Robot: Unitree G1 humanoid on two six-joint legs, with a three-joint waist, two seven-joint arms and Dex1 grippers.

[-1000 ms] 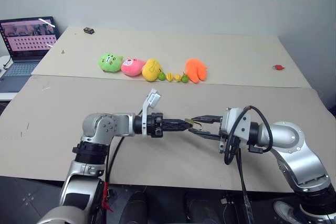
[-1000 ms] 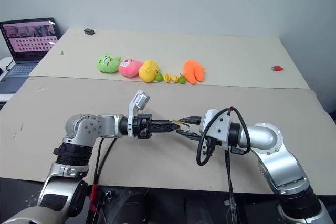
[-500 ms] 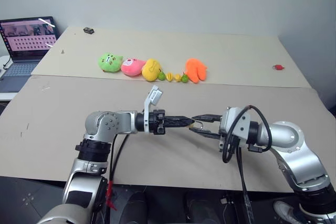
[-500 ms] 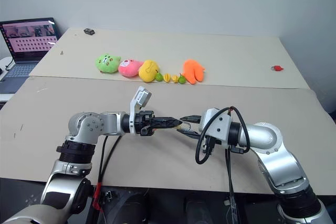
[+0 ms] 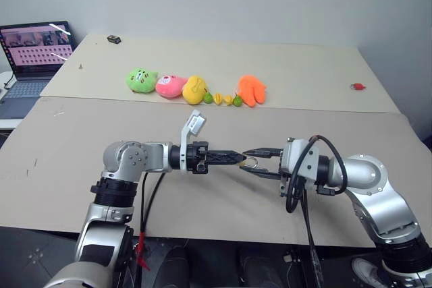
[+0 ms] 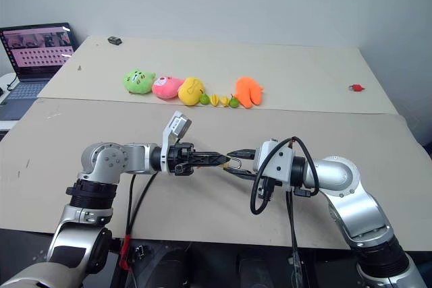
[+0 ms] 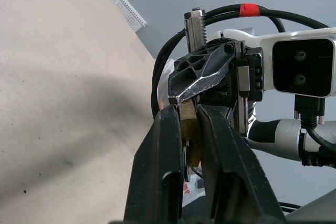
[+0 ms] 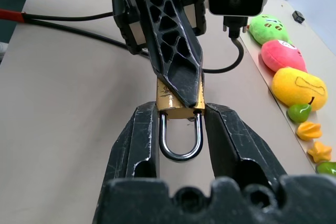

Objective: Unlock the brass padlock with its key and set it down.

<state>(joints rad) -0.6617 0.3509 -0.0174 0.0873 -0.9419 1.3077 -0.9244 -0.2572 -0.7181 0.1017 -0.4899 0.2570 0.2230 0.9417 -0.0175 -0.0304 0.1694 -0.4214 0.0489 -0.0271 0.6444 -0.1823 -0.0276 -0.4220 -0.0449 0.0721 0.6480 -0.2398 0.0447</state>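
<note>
We see the brass padlock (image 8: pixel 180 106) held above the near table (image 5: pixel 81 146), between the two arms. The right gripper (image 8: pixel 181 124) pinches its body, shackle toward the wrist. The left gripper (image 7: pixel 190 129) has its fingers narrowed on the lock's far end. Far behind lie plush toys (image 5: pixel 196 89), a small red item (image 5: pixel 357 86), a small black object (image 5: pixel 114 39) and a laptop (image 5: pixel 35 55).

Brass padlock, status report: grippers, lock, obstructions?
Right gripper shut on brass padlock, held mid-air. Left gripper at its body. Shackle appears closed. Nothing in the way.
</note>
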